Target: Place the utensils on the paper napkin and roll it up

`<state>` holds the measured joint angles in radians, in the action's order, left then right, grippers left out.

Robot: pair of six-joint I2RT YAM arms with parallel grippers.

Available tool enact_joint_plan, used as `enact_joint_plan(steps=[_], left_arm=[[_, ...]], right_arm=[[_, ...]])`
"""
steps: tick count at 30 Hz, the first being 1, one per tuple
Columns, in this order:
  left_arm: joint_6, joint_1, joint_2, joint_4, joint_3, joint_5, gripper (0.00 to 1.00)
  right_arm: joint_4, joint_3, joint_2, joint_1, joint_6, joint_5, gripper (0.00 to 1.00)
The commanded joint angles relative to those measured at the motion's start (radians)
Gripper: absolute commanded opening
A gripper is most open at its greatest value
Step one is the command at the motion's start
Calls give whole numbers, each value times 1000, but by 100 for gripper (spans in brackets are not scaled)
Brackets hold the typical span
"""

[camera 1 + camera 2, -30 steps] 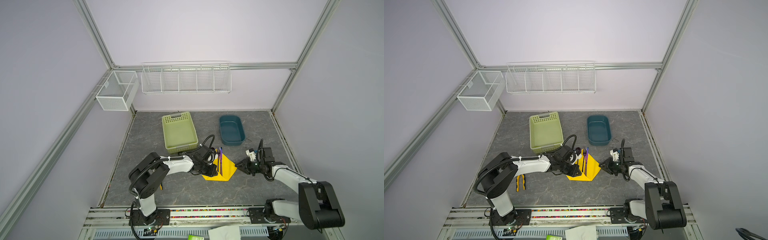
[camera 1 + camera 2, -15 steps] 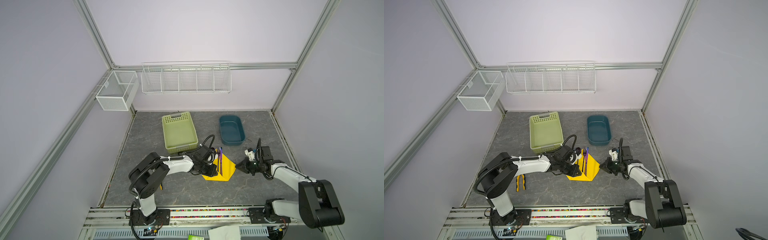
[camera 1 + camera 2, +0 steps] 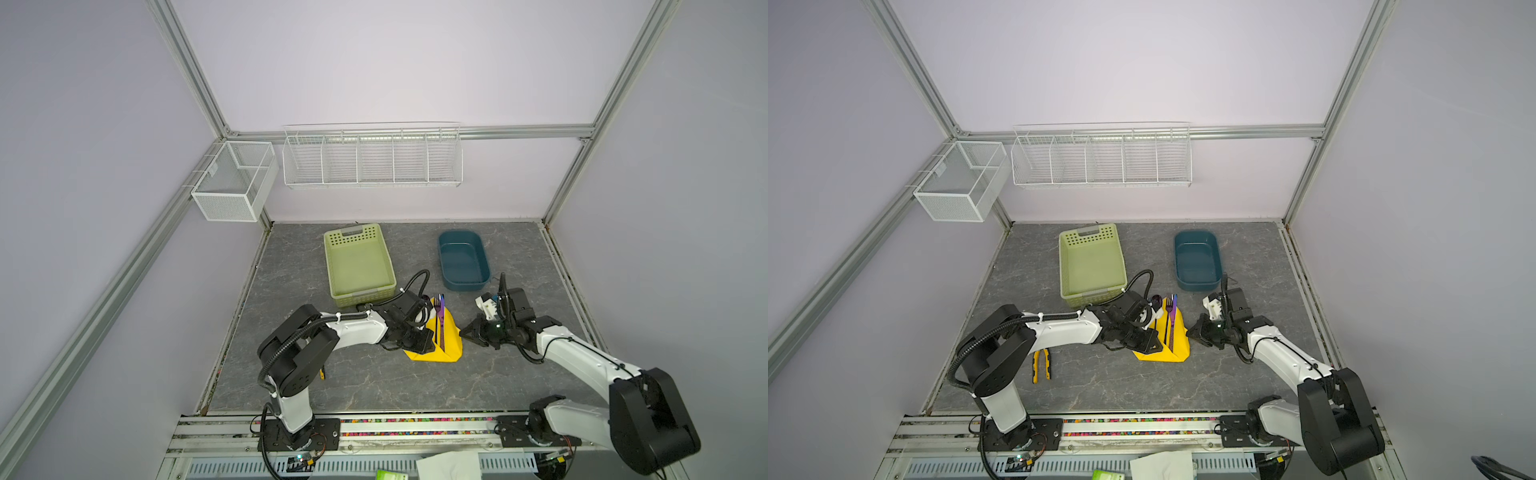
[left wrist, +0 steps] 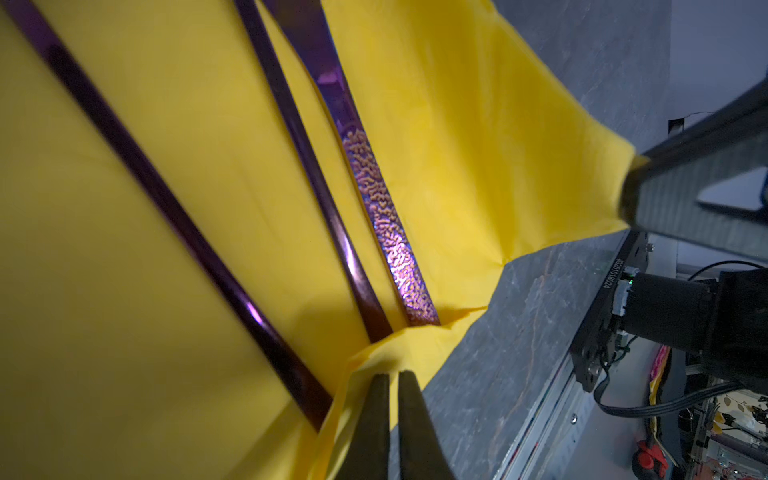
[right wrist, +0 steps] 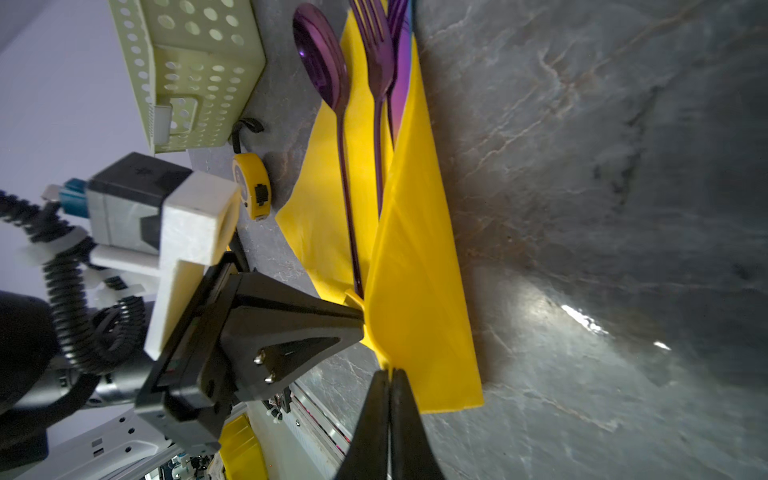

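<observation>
Gripping paper napkin mid-table with left gripper, pinched almost fully closed on the near fold by the handle ends, and with right gripper, clamped tight on the right flap's edge. Utensils along its middle, heads past the far edge toward blue tub.

Keep flap taut, carry it low over the handles, and roll leftward without dragging fork.

Tight on the left: tape measure just beside, green basket near. Open table right and front.

Three purple utensils, one yellow napkin, one tape measure, one pair of pliers, one green basket, one blue tub, two white wire baskets.
</observation>
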<state>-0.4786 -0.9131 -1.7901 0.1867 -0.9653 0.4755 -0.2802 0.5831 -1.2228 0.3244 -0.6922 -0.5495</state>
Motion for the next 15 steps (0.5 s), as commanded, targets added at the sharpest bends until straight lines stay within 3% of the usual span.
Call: enact_joint_plan(steps=[1, 15], left_arm=[[-3, -5, -22, 6, -31, -3, 9], [-4, -5, -25, 10, -27, -8, 9]], right_arm=[[-20, 45, 14, 30, -39, 27, 7], [4, 112, -57, 128, -76, 55, 7]])
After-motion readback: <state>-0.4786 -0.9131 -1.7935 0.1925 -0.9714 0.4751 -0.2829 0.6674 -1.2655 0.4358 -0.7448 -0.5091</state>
